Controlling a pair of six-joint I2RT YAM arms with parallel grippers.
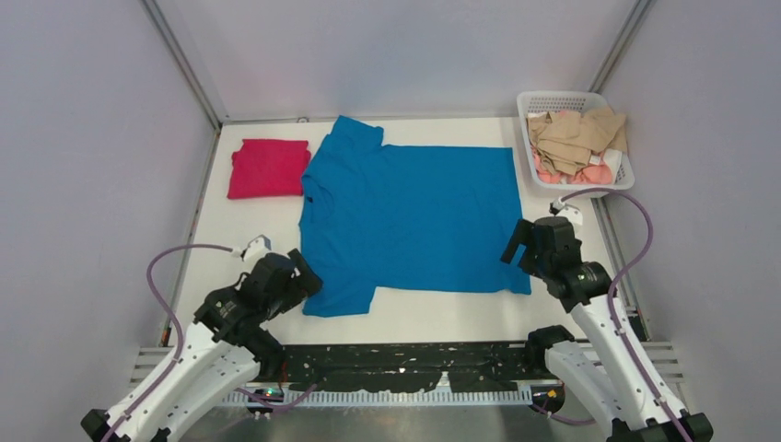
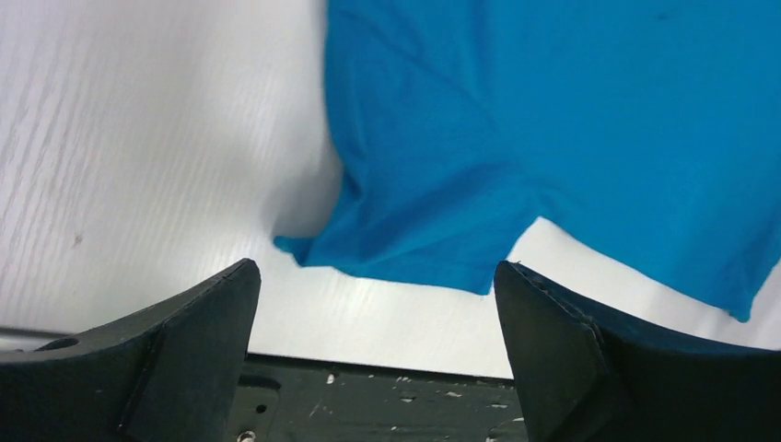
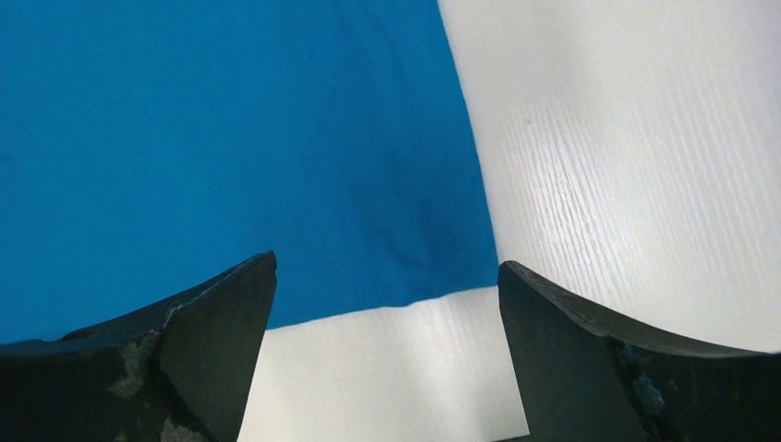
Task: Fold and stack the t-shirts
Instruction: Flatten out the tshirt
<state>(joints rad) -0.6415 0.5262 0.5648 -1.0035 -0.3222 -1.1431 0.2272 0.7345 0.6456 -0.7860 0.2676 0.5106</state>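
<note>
The bright blue t-shirt (image 1: 410, 221) lies spread flat across the middle of the white table, collar to the left, hem to the right. The magenta-red t-shirt (image 1: 268, 168) lies folded in a small square at the back left, just beside the blue collar. My left gripper (image 1: 304, 273) is open and empty, over the near sleeve (image 2: 414, 235). My right gripper (image 1: 518, 247) is open and empty, over the near hem corner (image 3: 442, 267). Neither gripper touches the cloth.
A white basket (image 1: 540, 99) with beige and pink clothes stands at the back right corner. The black mounting rail (image 1: 405, 364) runs along the near table edge. Grey walls close in the table on three sides.
</note>
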